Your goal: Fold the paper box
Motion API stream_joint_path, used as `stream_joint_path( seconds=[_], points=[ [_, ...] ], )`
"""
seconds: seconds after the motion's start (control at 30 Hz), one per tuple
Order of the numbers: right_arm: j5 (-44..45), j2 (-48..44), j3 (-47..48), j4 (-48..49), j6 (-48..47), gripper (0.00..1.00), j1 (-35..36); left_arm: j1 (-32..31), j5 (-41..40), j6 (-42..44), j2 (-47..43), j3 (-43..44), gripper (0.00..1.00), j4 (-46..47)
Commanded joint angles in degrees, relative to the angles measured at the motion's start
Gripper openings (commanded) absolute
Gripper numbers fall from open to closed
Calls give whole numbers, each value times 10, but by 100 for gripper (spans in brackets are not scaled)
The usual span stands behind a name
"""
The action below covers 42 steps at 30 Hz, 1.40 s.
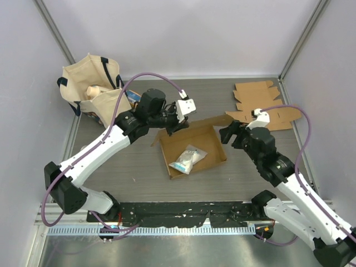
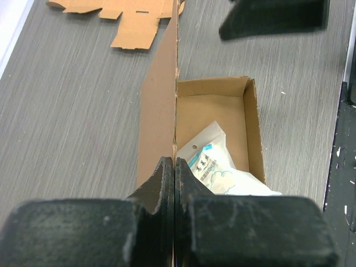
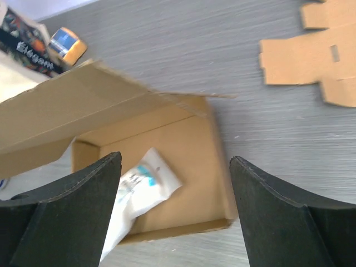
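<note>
In the middle of the table (image 1: pixel 133 161), between the two arms, the paper box (image 1: pixel 192 153) sits as an open tray. Its base and low walls are already formed, and a white packet (image 1: pixel 188 159) lies inside on its floor. What is not done is the closing. The lid flap (image 2: pixel 158 111), joined along the far wall, stands raised rather than laid over the opening. No view shows it tucked or latched.

The left fingers (image 2: pixel 172 169) are pressed fully together on the free edge of that flap, pinching the cardboard and holding it up. The left wrist view looks straight along the sheet's edge into the tray. The right fingers (image 1: pixel 229 134) are spread wide with nothing between them, hanging just beside the box's far right corner. Through their gap the right wrist view shows the tray and packet below, untouched.

By my reading the job is past halfway: the tray is built and loaded. What remains is to swing the lid down over the packet and seat its front edge at the near wall, likely with the free right fingers steadying or pressing. Flat cardboard blanks (image 1: pixel 261 105) lie well apart at the far right of the table, and a tote bag (image 1: pixel 92 89) stands at the far left. Neither is involved.
</note>
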Motion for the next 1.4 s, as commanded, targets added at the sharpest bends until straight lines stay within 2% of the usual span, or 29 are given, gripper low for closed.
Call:
stream_joint_path(
  seconds=[0.0,0.13,0.23,0.27,0.3,0.33,0.37,0.4,0.43,0.5,0.57,0.7,0.8,0.9,1.0,1.03,1.1,1.13,1.17,1.23,1.33,1.37],
  points=[
    [-23,-20,-28,24,-96,82,-67,17,49,3,-27,21,0,-26],
    [-100,-37,-51,89,-109,78,-79,40,93,-8,-30,40,0,-39],
    [-214,-42,-56,111,-104,77,-79,51,107,-32,-45,40,0,-22],
    [-303,-23,-57,120,-90,75,-78,51,97,-39,-50,34,0,-8],
    [-337,-12,-66,138,-69,70,-76,51,88,-43,-52,25,0,3],
    [-351,-3,-78,180,-7,66,-52,51,75,-46,-48,26,0,8],
    [-342,-1,-108,193,9,64,-30,51,65,-52,-46,27,0,9],
    [-294,-7,-124,214,17,64,0,51,58,-57,-41,33,0,9],
    [-257,-15,-137,231,16,63,78,51,56,-61,-34,34,0,5],
    [-164,-37,-165,241,5,63,150,51,56,-65,-32,32,0,9],
    [-122,-38,-180,251,-8,62,226,51,59,-68,-32,30,0,15],
    [-161,23,-200,307,-9,47,273,51,56,-67,-36,27,0,15],
    [-179,83,-215,368,12,30,290,51,57,-65,-36,27,0,9],
    [-186,148,-239,447,25,26,290,51,57,-68,-37,25,0,9],
    [-109,218,-217,453,18,25,290,51,58,-74,-35,22,0,13],
    [-21,242,-205,452,13,27,291,51,60,-76,-35,22,0,13],
    [85,249,-208,471,22,37,291,51,64,-79,-33,22,0,14],
    [115,241,-202,475,-12,38,291,51,64,-79,-34,21,0,13],
    [147,213,-196,480,-39,39,290,51,64,-79,-34,20,0,13],
    [184,168,-182,467,-76,47,291,51,60,-76,-35,19,0,6],
    [236,78,-139,349,-110,60,287,51,58,-65,-35,21,0,-5],
    [243,37,-132,281,-116,65,284,52,57,-64,-35,20,0,-6]
  ],
)
